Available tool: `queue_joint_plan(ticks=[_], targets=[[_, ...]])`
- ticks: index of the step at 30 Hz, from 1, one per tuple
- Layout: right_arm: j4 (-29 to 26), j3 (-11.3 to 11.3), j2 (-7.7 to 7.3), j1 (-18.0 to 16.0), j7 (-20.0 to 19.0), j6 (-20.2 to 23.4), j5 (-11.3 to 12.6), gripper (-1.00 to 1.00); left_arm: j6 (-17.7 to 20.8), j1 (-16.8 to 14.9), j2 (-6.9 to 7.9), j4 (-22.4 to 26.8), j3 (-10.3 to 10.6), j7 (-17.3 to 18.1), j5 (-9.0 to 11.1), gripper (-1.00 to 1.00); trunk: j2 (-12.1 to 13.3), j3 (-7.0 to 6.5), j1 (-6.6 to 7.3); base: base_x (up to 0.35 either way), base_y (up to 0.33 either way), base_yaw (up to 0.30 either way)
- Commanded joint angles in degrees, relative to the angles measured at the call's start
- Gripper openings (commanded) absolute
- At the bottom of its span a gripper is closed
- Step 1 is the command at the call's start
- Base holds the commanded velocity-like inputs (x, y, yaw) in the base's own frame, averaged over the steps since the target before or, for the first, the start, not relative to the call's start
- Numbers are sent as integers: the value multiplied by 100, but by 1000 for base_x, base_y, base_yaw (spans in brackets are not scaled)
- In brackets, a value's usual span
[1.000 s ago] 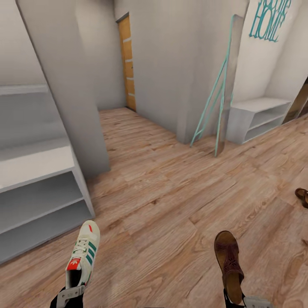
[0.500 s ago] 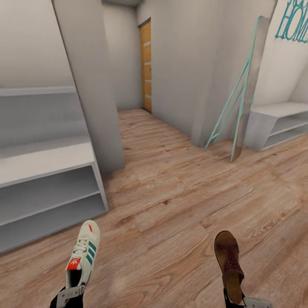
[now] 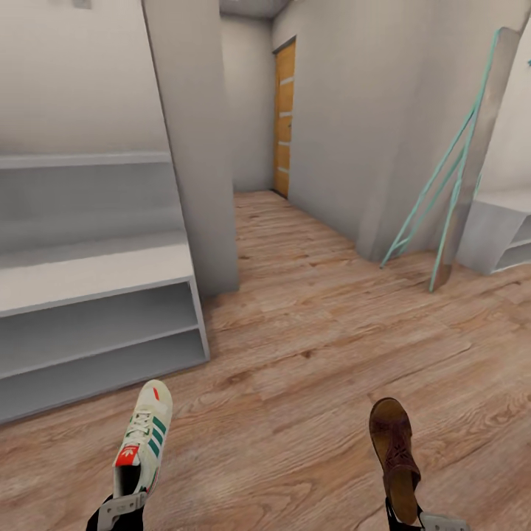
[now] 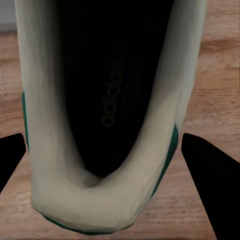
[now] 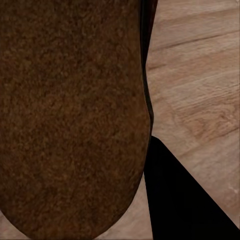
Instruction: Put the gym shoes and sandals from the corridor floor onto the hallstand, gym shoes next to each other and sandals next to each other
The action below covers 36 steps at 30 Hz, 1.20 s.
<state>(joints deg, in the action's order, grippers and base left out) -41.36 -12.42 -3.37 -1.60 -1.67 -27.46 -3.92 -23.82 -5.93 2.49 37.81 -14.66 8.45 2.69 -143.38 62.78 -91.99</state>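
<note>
Sneaker (image 4: 105, 120) insole lettering, left wrist.

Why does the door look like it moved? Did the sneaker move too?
No. The sneaker sits at the same spot above the left gripper holding it. The orange door and hallstand slid rightward together, so the camera turned.

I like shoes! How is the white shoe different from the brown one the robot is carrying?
The gym shoe is cream-white with laces and green stripes; the sandal is dark brown with none. The left gripper holds the gym shoe, the right gripper the sandal. Both point forward, heels in the grippers.
</note>
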Motion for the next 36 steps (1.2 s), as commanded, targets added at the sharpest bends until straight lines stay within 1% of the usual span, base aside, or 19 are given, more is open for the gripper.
queue_joint_plan(ticks=[1, 36], targets=[[3, -24, 3, -4, -31, -14, -22, -100, -10, -5, -3, -8, -19, 51, 30, -100, -2, -1, 1, 0, 0, 241], [5, -24, 3, -3, -26, -14, -22, -100, -15, -4, -3, -37, -20, 51, 39, -100, -2, -166, 1, 0, 0, 244]])
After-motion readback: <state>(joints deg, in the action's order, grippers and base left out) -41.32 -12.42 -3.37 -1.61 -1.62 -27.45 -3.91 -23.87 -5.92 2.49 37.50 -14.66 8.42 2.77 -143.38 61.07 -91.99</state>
